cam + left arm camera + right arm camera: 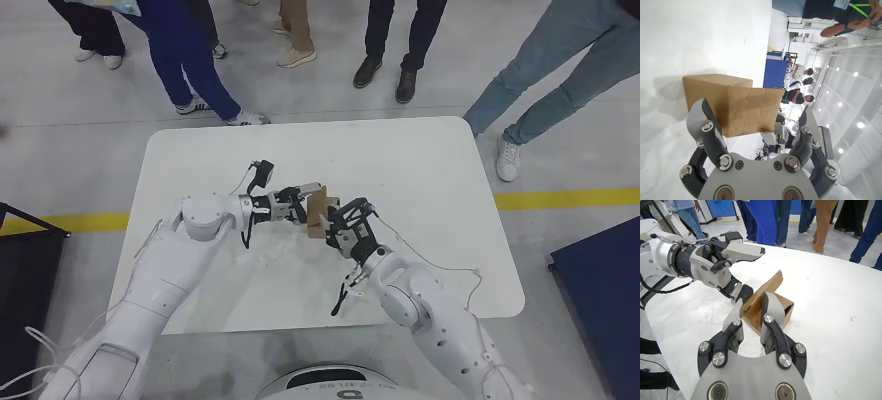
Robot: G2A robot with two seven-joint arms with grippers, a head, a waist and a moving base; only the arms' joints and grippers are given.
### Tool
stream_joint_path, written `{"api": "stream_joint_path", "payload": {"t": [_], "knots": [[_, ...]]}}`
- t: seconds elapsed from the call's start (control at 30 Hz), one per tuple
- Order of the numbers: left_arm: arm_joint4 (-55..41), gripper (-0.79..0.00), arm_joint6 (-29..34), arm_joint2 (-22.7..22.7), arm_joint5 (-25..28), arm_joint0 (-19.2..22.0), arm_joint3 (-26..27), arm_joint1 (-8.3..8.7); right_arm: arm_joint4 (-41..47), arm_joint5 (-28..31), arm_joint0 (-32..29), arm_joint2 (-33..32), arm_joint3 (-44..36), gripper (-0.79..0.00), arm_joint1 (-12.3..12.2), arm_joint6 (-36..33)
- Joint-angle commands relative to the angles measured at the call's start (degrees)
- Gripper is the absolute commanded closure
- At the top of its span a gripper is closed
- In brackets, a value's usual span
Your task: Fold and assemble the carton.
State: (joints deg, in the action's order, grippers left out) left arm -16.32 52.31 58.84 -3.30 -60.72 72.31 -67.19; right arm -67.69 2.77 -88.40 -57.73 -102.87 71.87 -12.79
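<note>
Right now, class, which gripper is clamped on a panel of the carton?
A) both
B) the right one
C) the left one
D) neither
D: the right gripper is still closing on a raised panel of the carton between its fingers, while the left gripper stands wide open beside it.

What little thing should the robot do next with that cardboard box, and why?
Probably fold the flap down over the carton. The right gripper is still closing on that flap, which stands tilted up with the carton open beneath, so it is not closed yet. The left gripper is open beside it, holding nothing; it could steady the carton meanwhile.
</note>
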Motion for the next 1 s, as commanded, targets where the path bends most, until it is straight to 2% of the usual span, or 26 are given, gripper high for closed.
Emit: {"api": "stream_joint_path", "payload": {"t": [0.0,0.3,0.47,0.5,0.53,0.57,0.8,0.97], "knots": [[-0.03,-0.785,0.08,0.12,0.0,0.05,-0.04,0.03,0.53,-0.36,0.02,-0.02,-0.05,0.0,0.07,-0.45],[0.11,-0.785,0.19,0.51,-0.16,-0.1,0.25,0.16,4.4,-1.17,-0.24,-0.93,-0.75,0.0,0.24,-2.15],[-0.04,-0.785,0.51,0.67,-0.21,-0.02,0.52,0.2,8.11,-2.43,-0.8,-1.69,-2.61,0.0,0.27,-6.58],[0.0,-0.785,0.58,0.67,-0.22,-0.02,0.55,0.21,8.28,-2.59,-0.96,-1.75,-3.32,-0.117,0.23,-7.7],[-0.04,-0.785,0.71,0.68,-0.25,-0.01,0.58,0.22,8.5,-2.73,-1.19,-1.86,-4.01,-0.523,0.2,-8.32],[-0.08,-0.785,0.76,0.7,-0.26,0.01,0.57,0.22,8.52,-2.75,-1.43,-1.98,-4.58,-0.785,0.16,-8.58],[-0.22,-0.785,0.87,1.93,0.14,-0.31,0.51,0.55,9.03,0.22,-3.97,-5.32,-6.38,-0.785,-0.36,-1.38],[0.04,-0.785,0.68,3.95,0.04,-1.33,1.63,1.14,14.31,2.28,-3.17,-9.81,1.18,-0.785,-0.35,8.3]]}}
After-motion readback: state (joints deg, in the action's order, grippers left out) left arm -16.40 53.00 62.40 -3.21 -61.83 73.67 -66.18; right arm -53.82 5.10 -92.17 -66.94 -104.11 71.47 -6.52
